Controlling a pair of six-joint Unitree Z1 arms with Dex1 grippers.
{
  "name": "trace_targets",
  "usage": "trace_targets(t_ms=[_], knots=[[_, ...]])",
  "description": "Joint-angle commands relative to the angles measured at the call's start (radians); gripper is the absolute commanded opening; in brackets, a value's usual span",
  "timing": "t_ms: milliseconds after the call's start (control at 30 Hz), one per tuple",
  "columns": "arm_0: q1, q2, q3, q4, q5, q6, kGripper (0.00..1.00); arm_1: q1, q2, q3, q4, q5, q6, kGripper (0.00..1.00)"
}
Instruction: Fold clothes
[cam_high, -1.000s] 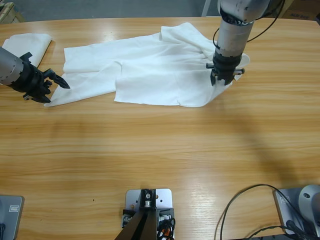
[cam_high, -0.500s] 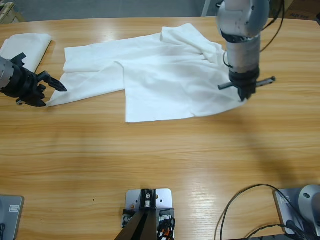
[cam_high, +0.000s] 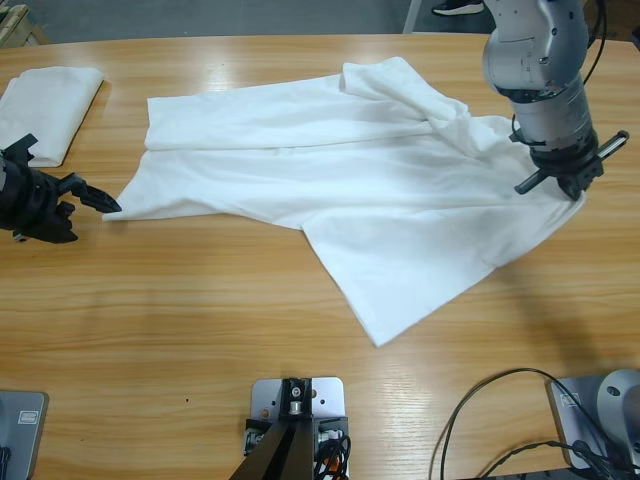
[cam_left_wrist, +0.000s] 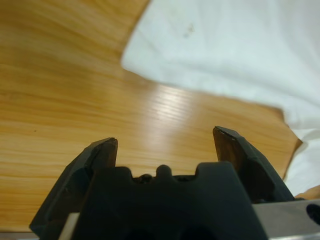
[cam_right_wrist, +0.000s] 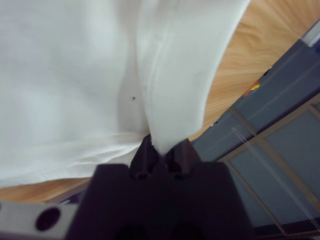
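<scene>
A large white T-shirt (cam_high: 380, 190) lies spread and creased across the far half of the wooden table (cam_high: 200, 330). My right gripper (cam_high: 572, 186) is shut on the shirt's right edge, and the cloth (cam_right_wrist: 100, 75) fans out from its pinched jaws in the right wrist view. At the left edge my left gripper (cam_high: 95, 200) is open, just off the shirt's left corner and not touching it. In the left wrist view its gripper (cam_left_wrist: 165, 145) shows bare wood between the jaws, with the white cloth (cam_left_wrist: 225, 45) beyond them.
A second white garment (cam_high: 50, 105), folded, lies at the far left of the table. Black cables (cam_high: 500, 420) loop at the near right corner.
The right gripper has pulled the shirt's edge to the right and toward the near side, spreading the cloth out. The left gripper drew back left, now off the shirt's corner.
</scene>
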Motion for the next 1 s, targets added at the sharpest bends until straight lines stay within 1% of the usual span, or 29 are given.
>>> trace_targets(t_ms=[33,67,100,133,167,233,267,333,367,433,533,567,633,667,733,833,867,933,967,1000], knots=[[-0.021,-0.064,0.073,0.012,-0.005,-0.013,0.791,-0.104,0.066,0.009,0.021,-0.155,-0.072,0.000],[-0.024,-0.069,0.078,0.012,-0.005,-0.016,0.797,-0.104,0.046,-0.006,0.043,-0.123,-0.059,0.150],[-0.026,-0.074,0.082,0.012,-0.005,-0.021,0.834,-0.099,0.019,-0.012,0.067,-0.109,-0.019,0.731],[-0.027,-0.074,0.085,0.012,-0.005,-0.026,0.881,-0.096,-0.014,-0.013,0.095,-0.106,0.036,0.957],[-0.028,-0.074,0.088,0.012,-0.005,-0.031,0.888,-0.094,-0.066,-0.010,0.125,-0.083,0.091,0.989],[-0.037,-0.071,0.090,0.011,-0.005,-0.037,0.919,-0.089,-0.181,0.005,0.128,0.020,0.094,1.000],[-0.041,-0.071,0.089,0.010,-0.005,-0.040,0.922,-0.078,-0.255,0.013,0.115,0.098,0.077,1.000],[-0.043,-0.077,0.079,-0.002,-0.004,-0.041,0.925,-0.054,-0.354,0.010,0.090,0.229,0.024,1.000],[-0.043,-0.085,0.070,-0.025,-0.006,-0.041,0.922,-0.033,-0.398,0.002,0.076,0.311,-0.013,1.000],[-0.045,-0.084,0.056,-0.091,-0.024,-0.031,0.922,0.031,-0.461,0.005,0.041,0.403,-0.022,1.000],[-0.105,-0.051,0.045,-0.110,-0.032,-0.026,0.922,0.121,-0.531,0.099,-0.059,0.457,0.054,1.000],[-0.126,-0.046,0.052,-0.110,-0.031,-0.023,0.924,0.165,-0.555,0.150,-0.118,0.477,0.061,0.993],[-0.167,-0.027,0.056,-0.113,-0.032,0.016,0.924,0.226,-0.552,0.240,-0.228,0.526,0.061,0.996],[-0.185,-0.009,0.054,-0.121,-0.033,0.054,0.923,0.258,-0.533,0.290,-0.277,0.531,0.061,0.998],[-0.205,0.036,0.047,-0.150,-0.063,0.150,0.927,0.293,-0.521,0.364,-0.350,0.535,0.061,1.000],[-0.206,0.083,0.031,-0.215,-0.077,0.173,0.949,0.307,-0.530,0.426,-0.444,0.541,0.050,1.000],[-0.206,0.108,0.008,-0.219,-0.074,0.184,0.967,0.314,-0.523,0.429,-0.477,0.541,0.046,0.987],[-0.206,0.182,-0.066,-0.219,-0.069,0.242,0.968,0.341,-0.516,0.446,-0.555,0.547,0.048,0.891],[-0.207,0.207,-0.093,-0.219,-0.062,0.264,0.962,0.355,-0.512,0.452,-0.585,0.558,0.052,0.885],[-0.207,0.238,-0.124,-0.218,-0.061,0.288,0.945,0.373,-0.502,0.459,-0.612,0.573,0.056,0.856]])
